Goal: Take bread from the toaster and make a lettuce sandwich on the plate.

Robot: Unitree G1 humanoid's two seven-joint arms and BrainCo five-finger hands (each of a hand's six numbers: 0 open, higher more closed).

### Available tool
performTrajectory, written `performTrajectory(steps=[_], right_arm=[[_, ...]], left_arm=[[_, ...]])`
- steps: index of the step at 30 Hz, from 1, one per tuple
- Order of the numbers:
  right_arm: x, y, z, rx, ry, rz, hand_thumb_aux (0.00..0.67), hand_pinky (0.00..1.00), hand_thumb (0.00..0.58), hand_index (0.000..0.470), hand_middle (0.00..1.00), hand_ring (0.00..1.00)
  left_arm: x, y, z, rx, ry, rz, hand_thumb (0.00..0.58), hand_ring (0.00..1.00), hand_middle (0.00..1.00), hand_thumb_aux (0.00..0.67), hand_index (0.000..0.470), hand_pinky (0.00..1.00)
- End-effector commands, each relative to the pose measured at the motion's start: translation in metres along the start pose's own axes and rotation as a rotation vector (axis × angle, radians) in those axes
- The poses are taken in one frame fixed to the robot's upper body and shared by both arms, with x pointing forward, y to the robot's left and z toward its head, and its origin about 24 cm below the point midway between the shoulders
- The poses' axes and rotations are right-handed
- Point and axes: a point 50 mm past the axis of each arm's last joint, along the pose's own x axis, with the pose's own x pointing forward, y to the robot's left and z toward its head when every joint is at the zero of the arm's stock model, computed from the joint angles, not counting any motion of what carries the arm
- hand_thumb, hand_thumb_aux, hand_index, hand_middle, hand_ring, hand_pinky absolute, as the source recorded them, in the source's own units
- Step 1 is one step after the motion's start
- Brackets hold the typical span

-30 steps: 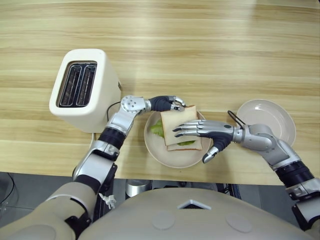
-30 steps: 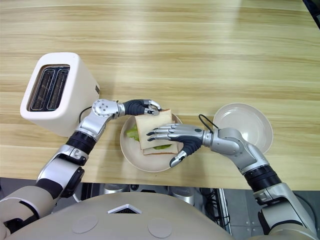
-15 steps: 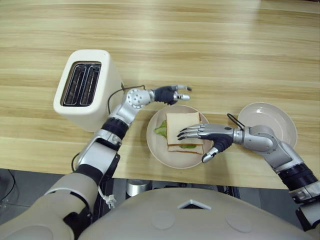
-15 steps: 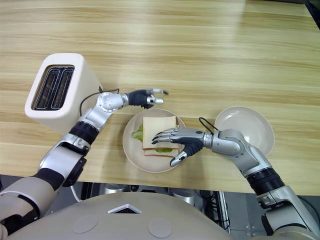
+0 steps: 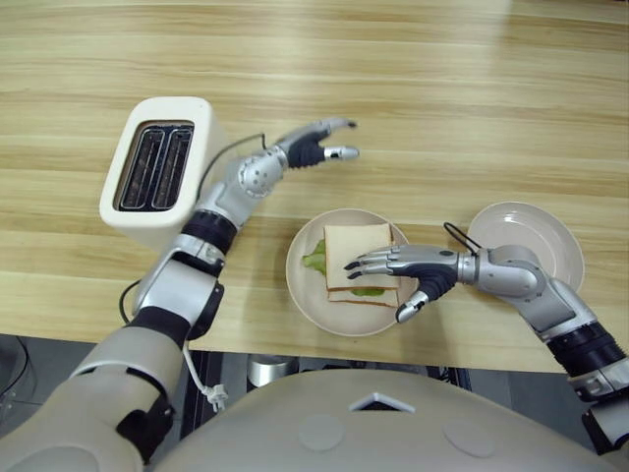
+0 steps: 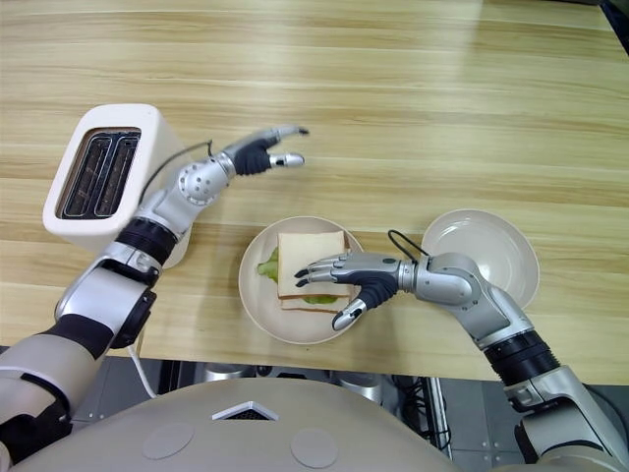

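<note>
The sandwich point(image 5: 360, 265) lies on the plate point(image 5: 307, 293), at the near edge of the desk point(image 5: 442, 98). Its top slice of bread point(image 5: 356, 248) lies flat and square over the lower slice, and lettuce point(image 5: 314, 260) pokes out from between them on the plate's left side.

The right hand point(image 5: 421, 267) comes in from the right of the plate. It is released and grasps nothing. Its fingers point(image 5: 369, 262) are stretched out flat over the near right part of the top slice, but I cannot tell whether they press on the bread. Its thumb hangs down over the plate's near right rim.

The left hand point(image 5: 309, 149) is beyond the plate and a little to its left, well apart from it. It is also released, with its fingers spread and nothing in them.

The toaster point(image 5: 157, 169) stands to the far left of the plate, slots upward. A second plate point(image 5: 536, 231) lies just to the right of the plate, behind the right wrist.
</note>
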Motion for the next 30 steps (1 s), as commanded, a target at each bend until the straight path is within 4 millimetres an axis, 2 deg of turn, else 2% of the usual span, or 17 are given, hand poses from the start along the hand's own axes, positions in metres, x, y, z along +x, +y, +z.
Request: performTrajectory(steps=[1,5,8,10,11,12,13,14,15,18,20,22,25,30], right_arm=[[0.003,0.01,0.0,0.042,0.013,0.061,0.0,0.0,0.0,0.0,0.0,0.0],[0.0,-0.015,0.02,0.1,-0.133,-0.081,0.0,0.0,0.0,0.0,0.0,0.0],[-0.007,-0.029,0.032,0.179,-0.231,-0.16,0.0,0.0,0.0,0.0,0.0,0.0],[-0.014,-0.041,0.04,0.244,-0.31,-0.244,0.0,0.0,0.0,0.0,0.0,0.0],[-0.019,-0.046,0.043,0.301,-0.36,-0.293,0.0,0.0,0.0,0.0,0.0,0.0],[-0.023,-0.05,0.045,0.347,-0.396,-0.327,0.0,0.0,0.0,0.0,0.0,0.0],[-0.026,-0.052,0.046,0.395,-0.422,-0.353,0.0,0.0,0.0,0.0,0.0,0.0],[-0.03,-0.052,0.043,0.467,-0.441,-0.38,0.476,0.63,0.531,0.327,0.63,0.63],[-0.035,-0.049,0.038,0.539,-0.44,-0.39,0.67,1.0,0.58,0.46,1.0,1.0],[-0.05,-0.03,0.017,0.746,-0.396,-0.356,0.67,1.0,0.58,0.46,1.0,1.0],[-0.061,-0.011,0.008,0.866,-0.356,-0.285,0.67,1.0,0.58,0.46,1.0,1.0],[-0.071,0.009,0.0,0.914,-0.258,-0.192,0.67,1.0,0.58,0.46,1.0,1.0],[-0.076,0.03,-0.005,0.923,-0.146,-0.073,0.67,1.0,0.58,0.46,1.0,1.0],[-0.071,0.043,-0.002,0.868,-0.074,0.065,0.67,1.0,0.58,0.46,1.0,1.0]], left_arm=[[-0.009,-0.003,-0.002,0.008,-0.015,0.048,0.0,0.0,0.0,0.0,0.0,0.0],[-0.025,-0.005,-0.006,-0.026,-0.021,0.091,0.0,0.0,0.0,0.0,0.0,0.0],[-0.04,0.008,0.001,-0.065,-0.077,0.19,0.0,0.0,0.0,0.0,0.0,0.0],[-0.054,0.02,0.014,-0.102,-0.141,0.269,0.0,0.0,0.0,0.0,0.0,0.0],[-0.063,0.025,0.023,-0.128,-0.186,0.303,0.062,0.0,0.0,0.037,0.025,0.0],[-0.072,0.03,0.033,-0.166,-0.233,0.329,0.498,0.0,0.0,0.418,0.287,0.0],[-0.081,0.032,0.042,-0.217,-0.274,0.334,0.58,0.55,0.55,0.67,0.46,0.55],[-0.093,0.031,0.052,-0.289,-0.316,0.312,0.58,1.0,1.0,0.67,0.46,1.0],[-0.106,0.027,0.062,-0.364,-0.361,0.254,0.58,1.0,1.0,0.67,0.46,1.0],[-0.147,0.01,0.076,-0.617,-0.414,0.035,0.58,1.0,1.0,0.67,0.46,1.0],[-0.171,-0.006,0.074,-0.749,-0.389,-0.128,0.58,1.0,1.0,0.67,0.46,1.0],[-0.189,-0.022,0.065,-0.83,-0.314,-0.254,0.58,1.0,1.0,0.67,0.46,1.0],[-0.206,-0.048,0.058,-0.875,-0.216,-0.418,0.58,1.0,1.0,0.67,0.46,1.0],[-0.224,-0.087,0.056,-0.801,-0.084,-0.666,0.58,1.0,1.0,0.67,0.46,1.0]])
